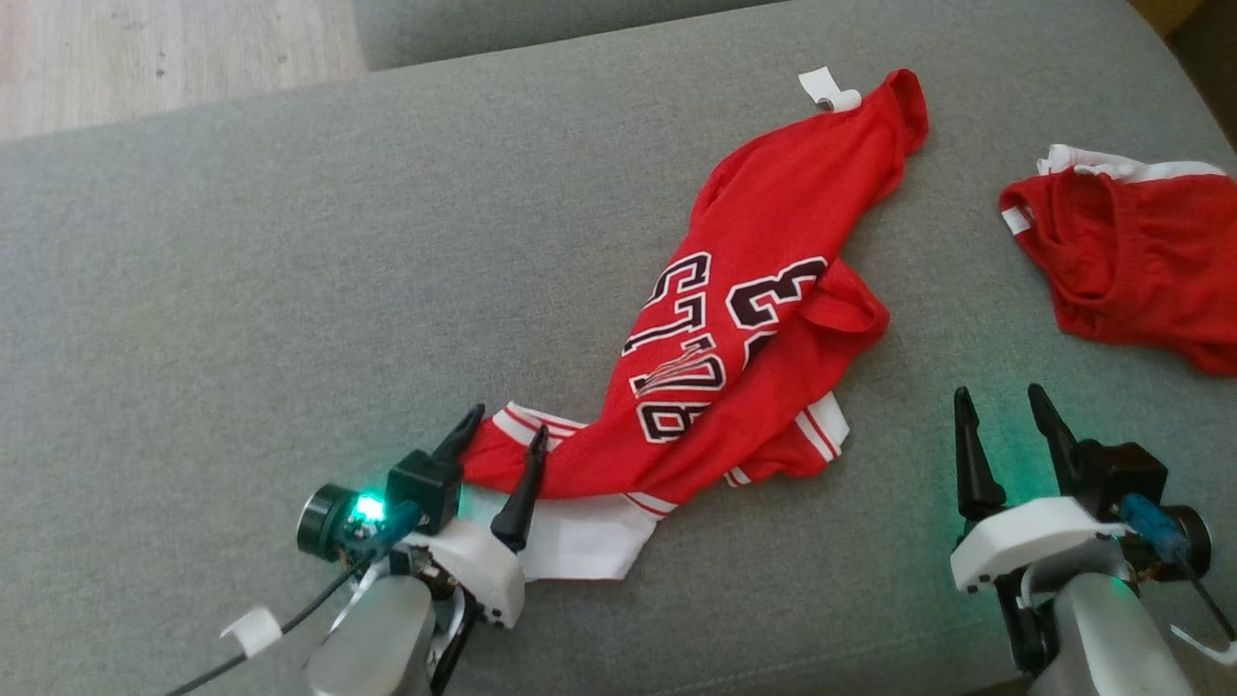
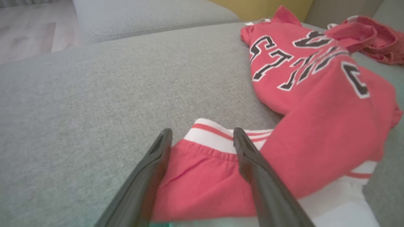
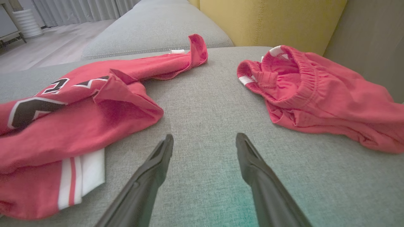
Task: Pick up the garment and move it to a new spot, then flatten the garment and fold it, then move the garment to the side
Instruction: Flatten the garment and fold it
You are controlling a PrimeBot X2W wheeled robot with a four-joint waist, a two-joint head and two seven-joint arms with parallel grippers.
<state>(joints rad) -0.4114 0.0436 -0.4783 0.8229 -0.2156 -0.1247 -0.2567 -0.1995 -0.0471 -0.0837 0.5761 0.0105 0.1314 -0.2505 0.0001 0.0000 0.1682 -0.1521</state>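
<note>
The garment (image 1: 754, 329) is a red jersey with black-and-white lettering and white striped trim, lying crumpled in a long diagonal heap on the grey sofa cushion. My left gripper (image 1: 504, 423) is open, its two fingers straddling the jersey's near-left striped corner (image 2: 217, 138). In the left wrist view that gripper (image 2: 202, 134) has red cloth and white trim between its fingertips. My right gripper (image 1: 1000, 398) is open over bare cushion to the right of the jersey, with nothing between its fingers. The right wrist view shows that gripper (image 3: 204, 138) with the jersey (image 3: 79, 119) to its left.
A second red garment, shorts with a white waistband (image 1: 1131, 261) (image 3: 315, 94), lies at the right on the cushion (image 1: 290, 319). Wooden floor (image 1: 145, 48) lies beyond the cushion's far-left edge. A yellow backrest (image 3: 268, 19) stands behind the shorts.
</note>
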